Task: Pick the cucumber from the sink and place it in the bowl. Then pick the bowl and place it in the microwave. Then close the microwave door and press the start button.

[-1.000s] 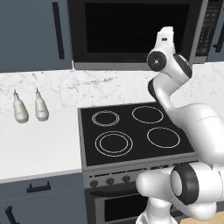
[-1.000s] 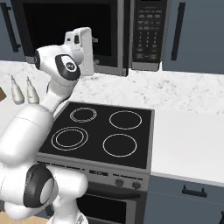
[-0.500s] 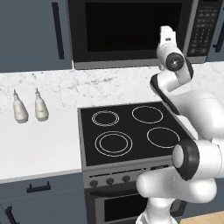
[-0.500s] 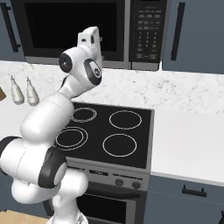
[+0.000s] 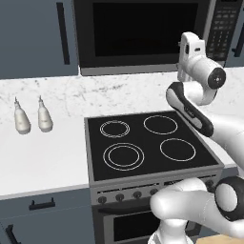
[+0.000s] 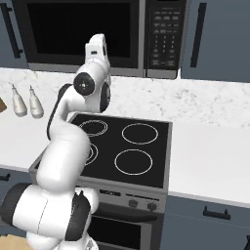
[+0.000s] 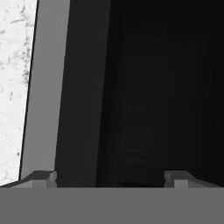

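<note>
The microwave (image 5: 157, 35) fills the top of both base views, its door (image 5: 143, 33) closed flat, the dark window across the upper centre. My end effector (image 7: 109, 179) is right up against it: in the hand view my two fingertips (image 7: 41, 178) stand well apart at the bottom edge with nothing between them, facing the black door and its grey lower trim. Compared with a second ago, my wrist has shifted slightly toward the keypad (image 6: 163, 36), still sitting at upper right of the left base view. Below, the stove (image 5: 143, 143) with its four rings holds the middle. Two small bottles (image 5: 31, 116) stand on the white counter (image 5: 43, 157) at left.
</note>
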